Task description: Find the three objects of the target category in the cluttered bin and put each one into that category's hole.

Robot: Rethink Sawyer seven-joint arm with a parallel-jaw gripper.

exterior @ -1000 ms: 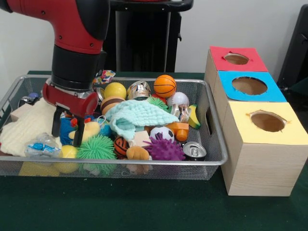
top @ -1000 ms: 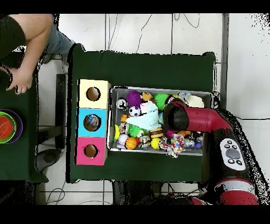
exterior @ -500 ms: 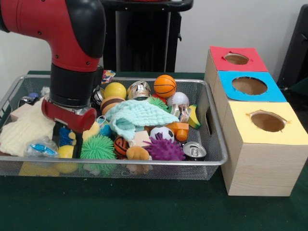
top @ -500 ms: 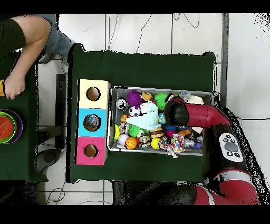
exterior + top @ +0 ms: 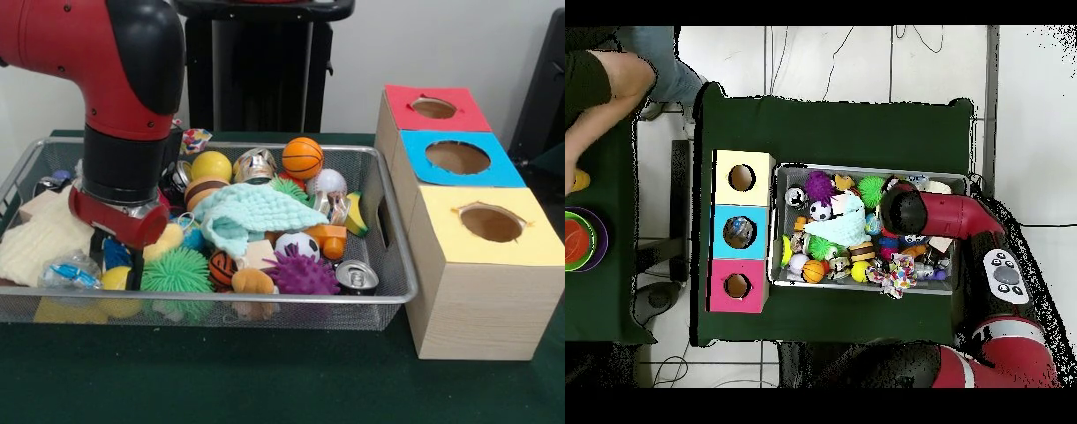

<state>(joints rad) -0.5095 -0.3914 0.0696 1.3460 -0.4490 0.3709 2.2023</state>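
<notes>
Target category unknown; candidates lay in wire bin (image 5: 388, 296) on green surface (image 5: 265, 380). Gripper (image 5: 115, 265) was down in bin's clutter beside yellow ball (image 5: 115, 279) and green spiky ball (image 5: 177, 269); it was open. Judged step: search/grasp. Next: secure item, lift clear, carry toward box holes (image 5: 491, 223). Overhead view added person's arm (image 5: 600, 95) at side; robot's own arm (image 5: 935, 215) mostly hid gripper there.

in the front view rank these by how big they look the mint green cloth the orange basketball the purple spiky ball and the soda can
1. mint green cloth
2. purple spiky ball
3. orange basketball and soda can: look alike, and the can sits nearer the camera, so unranked.
</notes>
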